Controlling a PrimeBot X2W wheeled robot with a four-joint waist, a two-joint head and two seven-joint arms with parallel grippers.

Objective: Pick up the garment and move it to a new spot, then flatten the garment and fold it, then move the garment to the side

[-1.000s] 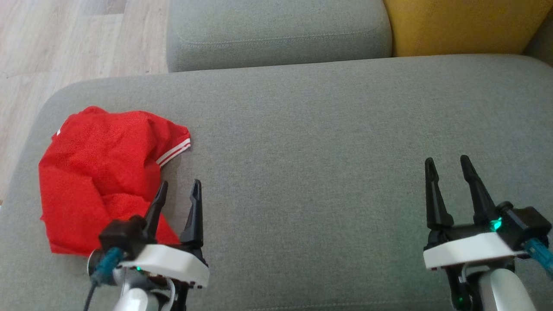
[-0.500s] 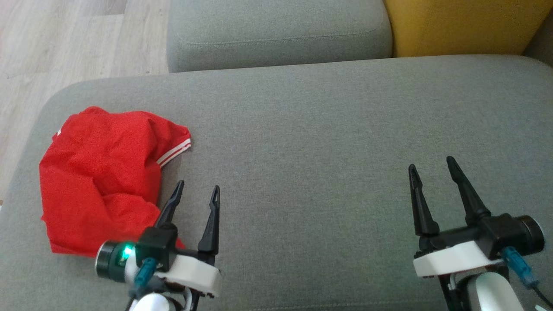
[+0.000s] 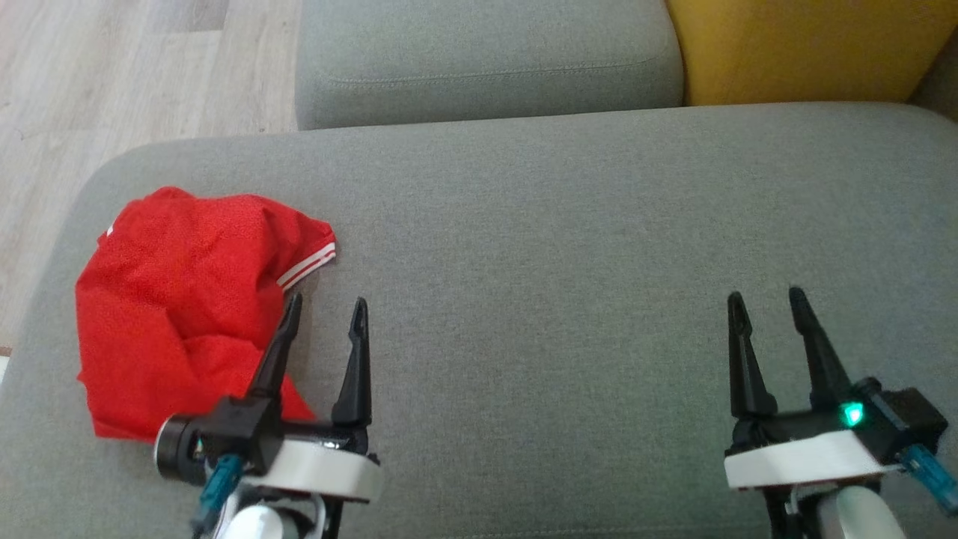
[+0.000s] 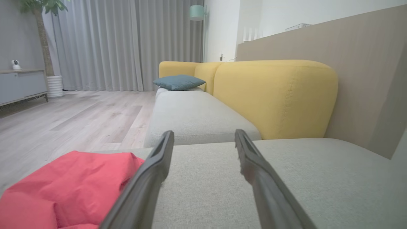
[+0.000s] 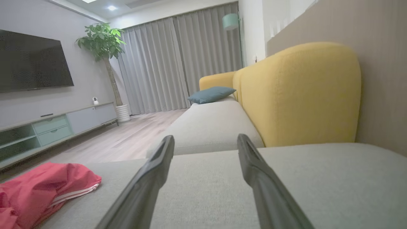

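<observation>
The garment [image 3: 179, 299] is a crumpled red shirt with a white-striped cuff, lying at the left end of the grey sofa seat [image 3: 561, 247]. My left gripper [image 3: 325, 311] hovers open just right of it, its left finger over the cloth's near edge, nothing between the fingers. In the left wrist view the garment [image 4: 63, 187] lies left of the left gripper [image 4: 203, 140]. My right gripper [image 3: 767, 303] stands open far to the right over bare seat. The right wrist view has the garment [image 5: 41, 187] at the far left, well away from the right gripper [image 5: 205, 143].
A second grey seat cushion [image 3: 486, 60] adjoins at the back, with a yellow backrest [image 3: 808, 45] to its right. Wooden floor [image 3: 112, 75] lies beyond the seat's left edge. A blue pillow [image 4: 178, 82] rests further along the sofa.
The head camera shifted slightly. My left gripper swung right and then back a little towards the garment; the right gripper shifted left, then back right. Both stayed open. The garment has not moved.
</observation>
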